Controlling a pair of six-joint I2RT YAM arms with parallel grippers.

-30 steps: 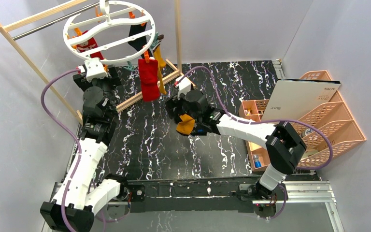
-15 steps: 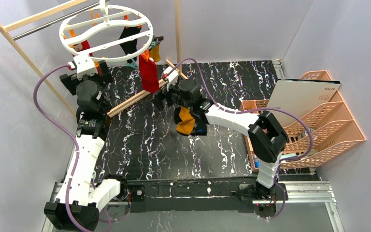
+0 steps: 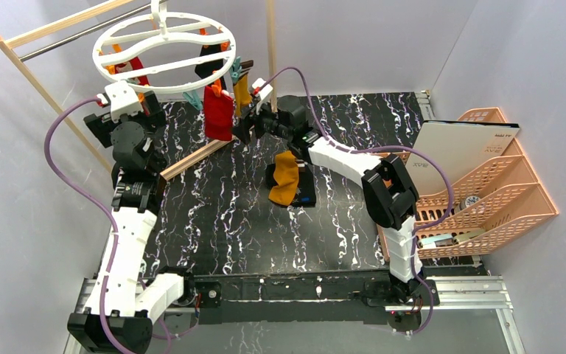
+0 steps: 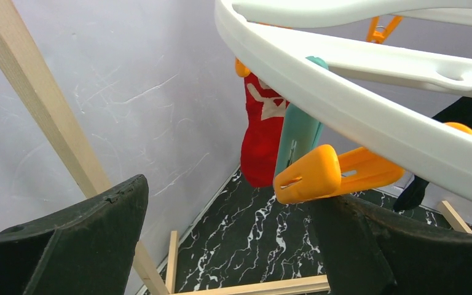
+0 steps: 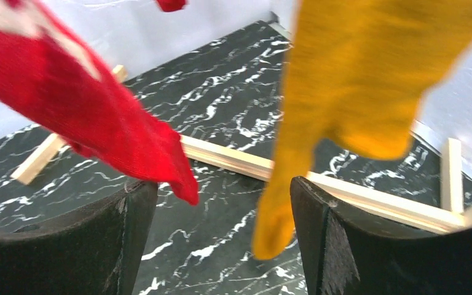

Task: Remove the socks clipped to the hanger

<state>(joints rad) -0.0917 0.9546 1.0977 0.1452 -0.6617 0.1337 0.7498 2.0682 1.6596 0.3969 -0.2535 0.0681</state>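
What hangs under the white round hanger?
Under the hanger: a plain red sock, a mustard sock, a black sock and a red sock with white pattern, plus orange and teal clips. The ring's bars cover part of the black sock.

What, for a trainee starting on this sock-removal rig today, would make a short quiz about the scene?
1. True or false: a mustard sock lies on the table.
2. In the left wrist view, the patterned sock behind the teal clip is: A red, B green, C white.
3. Fill in: the left gripper is ___, holding nothing.
Key: 1 true; 2 A; 3 open.
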